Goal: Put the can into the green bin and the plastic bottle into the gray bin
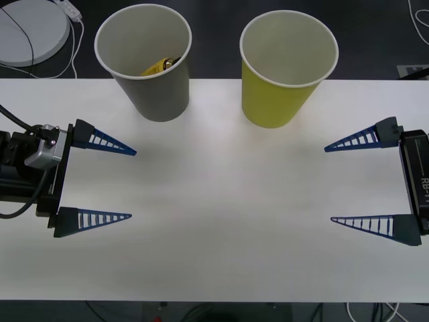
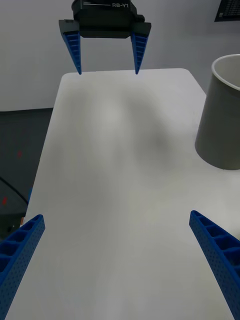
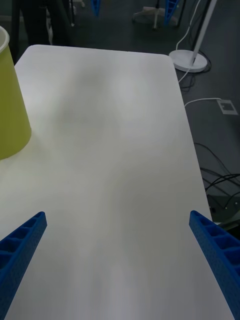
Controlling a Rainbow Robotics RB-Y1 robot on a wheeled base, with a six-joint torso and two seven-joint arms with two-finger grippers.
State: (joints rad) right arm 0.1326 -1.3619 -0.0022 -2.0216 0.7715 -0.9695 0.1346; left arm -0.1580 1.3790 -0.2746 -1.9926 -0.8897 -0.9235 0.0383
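The small yellow plastic bottle (image 1: pixel 161 66) lies inside the gray bin (image 1: pixel 149 67), likely light, slick and best pinched across its body, while the left gripper (image 1: pixel 132 184) and right gripper (image 1: pixel 328 184) hover spread wide and empty beside the gray bin and the green bin (image 1: pixel 285 70), respectively.

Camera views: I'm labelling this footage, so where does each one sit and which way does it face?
Front: above the arms, looking down at the table; left gripper and right gripper at the sides, fingers spread.
Right wrist: looks across the table toward the left gripper, past the gray bin.
Left wrist: looks across the table, past the green bin.
Shared: front and right wrist both show the gray bin.
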